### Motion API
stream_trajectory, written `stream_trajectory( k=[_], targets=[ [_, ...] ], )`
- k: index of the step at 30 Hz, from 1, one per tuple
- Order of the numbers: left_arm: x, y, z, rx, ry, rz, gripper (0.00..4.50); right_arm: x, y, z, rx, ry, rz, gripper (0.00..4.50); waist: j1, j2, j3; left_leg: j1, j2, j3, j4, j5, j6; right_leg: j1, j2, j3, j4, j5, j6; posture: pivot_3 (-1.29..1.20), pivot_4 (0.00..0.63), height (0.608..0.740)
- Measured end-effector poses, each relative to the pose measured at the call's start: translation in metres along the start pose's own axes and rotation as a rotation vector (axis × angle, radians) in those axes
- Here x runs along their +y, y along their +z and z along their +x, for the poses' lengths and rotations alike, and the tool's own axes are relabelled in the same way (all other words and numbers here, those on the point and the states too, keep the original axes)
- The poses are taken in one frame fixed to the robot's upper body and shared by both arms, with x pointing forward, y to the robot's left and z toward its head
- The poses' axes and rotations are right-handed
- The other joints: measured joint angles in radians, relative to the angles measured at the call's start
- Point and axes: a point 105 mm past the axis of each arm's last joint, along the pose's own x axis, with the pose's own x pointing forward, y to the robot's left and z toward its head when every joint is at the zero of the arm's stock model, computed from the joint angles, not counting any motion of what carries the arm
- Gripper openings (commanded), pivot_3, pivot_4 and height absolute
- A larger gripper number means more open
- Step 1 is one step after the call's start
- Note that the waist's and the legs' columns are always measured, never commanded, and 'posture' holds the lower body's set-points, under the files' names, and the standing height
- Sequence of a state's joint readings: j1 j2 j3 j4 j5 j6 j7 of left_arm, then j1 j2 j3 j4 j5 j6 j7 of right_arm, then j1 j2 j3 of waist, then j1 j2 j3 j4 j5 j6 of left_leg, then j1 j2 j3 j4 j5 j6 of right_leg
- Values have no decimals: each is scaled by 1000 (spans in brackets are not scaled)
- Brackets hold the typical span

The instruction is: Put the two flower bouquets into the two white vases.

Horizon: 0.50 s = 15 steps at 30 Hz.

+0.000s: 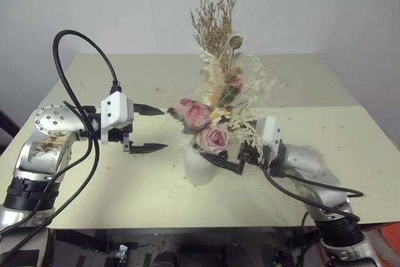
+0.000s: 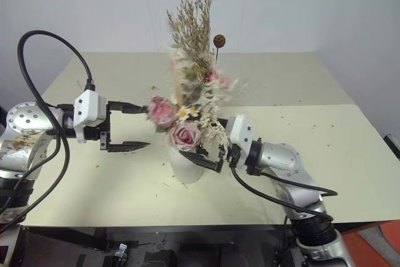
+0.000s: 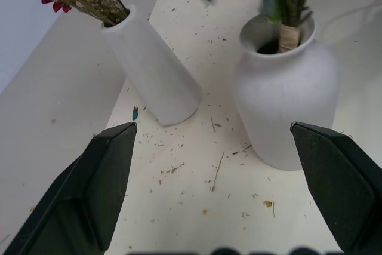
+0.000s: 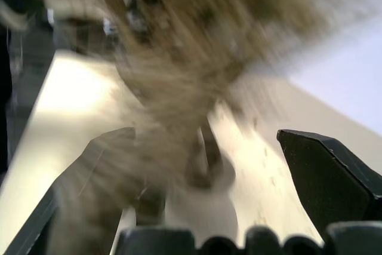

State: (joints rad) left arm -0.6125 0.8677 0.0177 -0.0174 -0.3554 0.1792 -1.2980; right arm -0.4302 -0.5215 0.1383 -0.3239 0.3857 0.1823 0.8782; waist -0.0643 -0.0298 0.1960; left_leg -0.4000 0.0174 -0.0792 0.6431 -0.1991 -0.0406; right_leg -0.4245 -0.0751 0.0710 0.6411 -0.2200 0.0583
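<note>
Left gripper (image 1: pixel 149 129): fingers apart, empty, level, just left of the roses.
Right gripper (image 2: pixel 209 157): fingers spread wide, holding nothing, beside the round vase.
Rose bouquet (image 2: pixel 178 126): upright in round vase (image 3: pixel 285 97).
Dried grasses (image 1: pixel 215 20): standing in tall cylinder vase (image 3: pixel 152 67).
Table (image 1: pixel 325 85): cream, strewn with plant bits.

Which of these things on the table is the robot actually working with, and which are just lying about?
Part of the job:
- rose bouquet, standing in the round vase
- dried-grass bouquet, standing in the tall vase

Just lying about:
- plant crumbs scattered on the table
</note>
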Motion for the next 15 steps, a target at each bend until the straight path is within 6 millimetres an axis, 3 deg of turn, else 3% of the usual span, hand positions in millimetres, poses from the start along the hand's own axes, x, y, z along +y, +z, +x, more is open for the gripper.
stream_trajectory(
  k=[7,15],
  targets=[
    [0,-1,0,1,7,-5,4500,-15,1,-45,82,-25,-31,4465,11,0,0,1,0,0,0,0,0,1,0,0,0,0,0,0,150,740],
    [-2,-3,1,-1,9,-14,4500,-19,10,-77,72,-96,-12,4465,18,0,0,0,0,0,0,0,0,1,0,0,-1,0,0,0,150,740]
  ],
)
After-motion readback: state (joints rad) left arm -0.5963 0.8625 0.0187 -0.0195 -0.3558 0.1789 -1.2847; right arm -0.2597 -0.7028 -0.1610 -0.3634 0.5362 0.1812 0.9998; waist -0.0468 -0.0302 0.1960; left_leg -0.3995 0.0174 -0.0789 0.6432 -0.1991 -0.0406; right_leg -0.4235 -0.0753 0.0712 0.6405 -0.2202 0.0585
